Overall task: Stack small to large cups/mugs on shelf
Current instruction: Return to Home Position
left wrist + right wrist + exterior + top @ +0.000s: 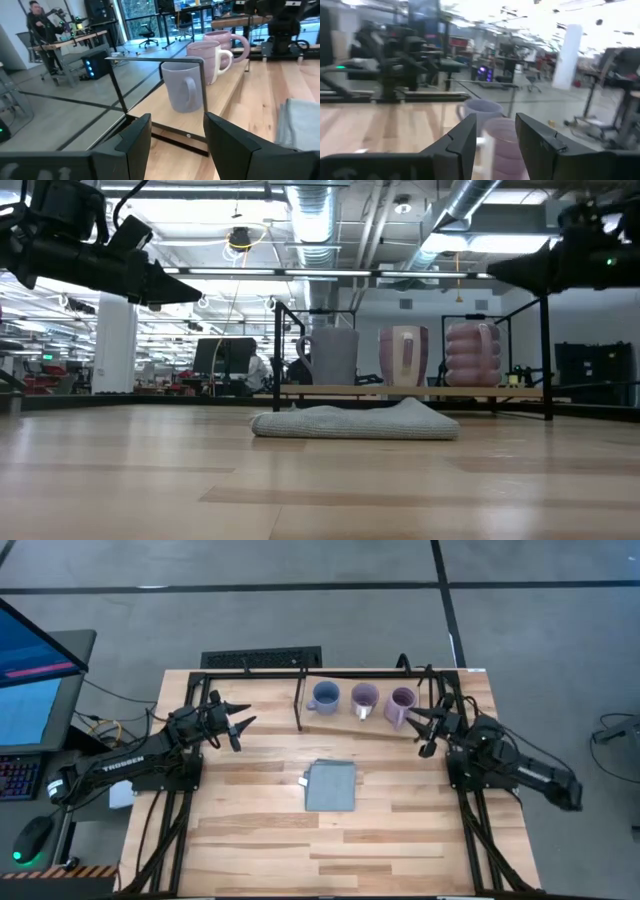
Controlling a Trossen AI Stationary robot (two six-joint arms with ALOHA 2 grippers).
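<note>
For the return home, the left gripper (240, 727), fingers apart and empty, is best drawn back toward 8 o'clock. The right gripper (420, 730), likewise spread and empty, is best eased level toward 4 o'clock, so that no mug or frame rod is clipped. On the shelf (375, 726), the blue mug (325, 697) lies at 2 o'clock from the left gripper, the middle mug (363, 698) beside it. The right mug (400, 700) lies just beside the right gripper, at 11 o'clock.

Grey floor (300, 620), ceiling ducts (310, 215), office chair (146, 36), blue monitor (25, 690)
</note>
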